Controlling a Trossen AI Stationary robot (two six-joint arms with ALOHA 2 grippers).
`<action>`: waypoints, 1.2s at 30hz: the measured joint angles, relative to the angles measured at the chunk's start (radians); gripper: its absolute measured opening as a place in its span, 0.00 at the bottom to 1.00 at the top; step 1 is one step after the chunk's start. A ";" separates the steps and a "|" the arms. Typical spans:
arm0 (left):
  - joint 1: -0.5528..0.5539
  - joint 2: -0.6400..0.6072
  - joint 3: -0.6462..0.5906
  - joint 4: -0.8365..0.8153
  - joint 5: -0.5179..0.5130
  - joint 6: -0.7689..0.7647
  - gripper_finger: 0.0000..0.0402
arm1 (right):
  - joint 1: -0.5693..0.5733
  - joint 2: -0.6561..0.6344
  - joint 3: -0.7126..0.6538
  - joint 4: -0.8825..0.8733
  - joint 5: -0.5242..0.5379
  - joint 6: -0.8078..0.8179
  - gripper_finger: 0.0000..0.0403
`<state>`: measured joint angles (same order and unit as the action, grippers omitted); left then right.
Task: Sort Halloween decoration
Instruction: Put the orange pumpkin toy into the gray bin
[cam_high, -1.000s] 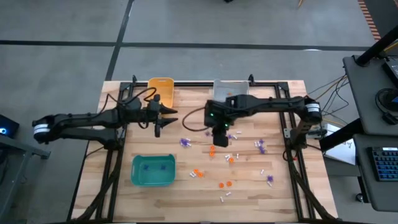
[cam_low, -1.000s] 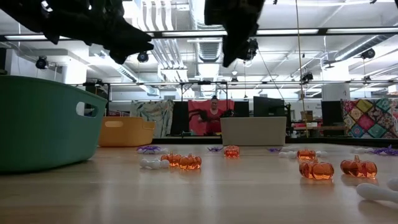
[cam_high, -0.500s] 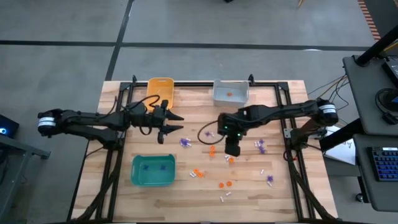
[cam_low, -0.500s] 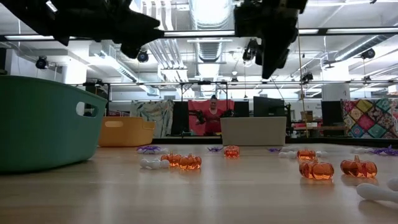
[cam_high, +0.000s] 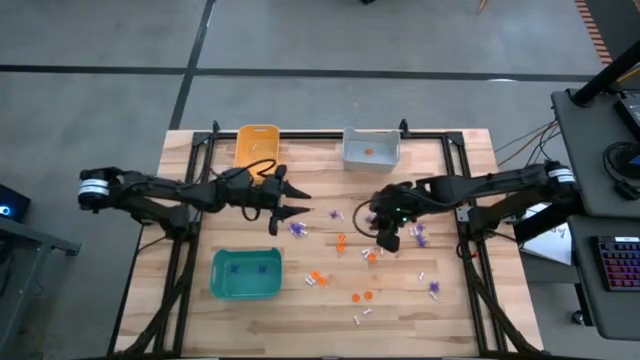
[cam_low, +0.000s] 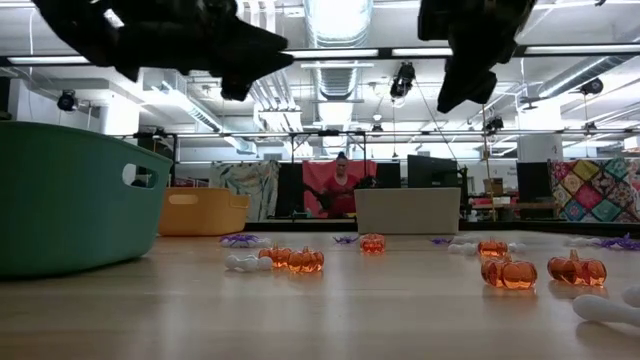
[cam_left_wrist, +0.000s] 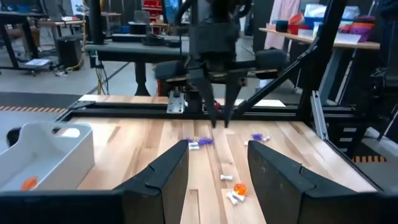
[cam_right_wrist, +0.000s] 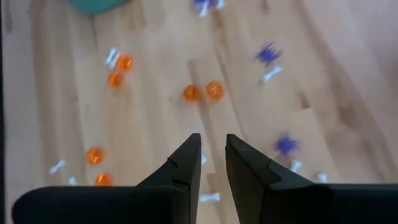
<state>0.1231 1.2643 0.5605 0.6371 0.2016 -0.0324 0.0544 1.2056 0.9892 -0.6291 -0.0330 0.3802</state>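
High view: most decorations (cam_high: 366, 296) lie scattered mid-worktop. You have one orange piece in the grey bin (cam_high: 371, 160) at the far edge. Left end effector (cam_high: 293, 204) released; right end effector (cam_high: 383, 243) narrow, grasping nothing.

Both arms are matte black, skinny jointed tubes with a white band near each shoulder end. Black cables loop loose off the left arm (cam_high: 170, 190), a small green light glows on the right arm's (cam_high: 470, 185) wrist, and the fingers are tapered dark wedges.
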 joint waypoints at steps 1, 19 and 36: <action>-0.004 0.020 0.013 -0.002 0.000 0.011 0.37 | 0.000 -0.010 -0.021 0.031 0.021 0.009 0.16; -0.008 0.171 0.134 -0.011 0.000 0.074 0.37 | 0.000 0.133 -0.278 0.654 0.044 -0.197 0.17; -0.008 0.158 0.132 -0.013 0.000 0.076 0.37 | -0.001 0.408 -0.278 0.838 0.033 -0.173 0.49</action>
<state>0.1146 1.4220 0.6930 0.6245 0.2019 0.0437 0.0531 1.6141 0.7109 0.2089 0.0003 0.2068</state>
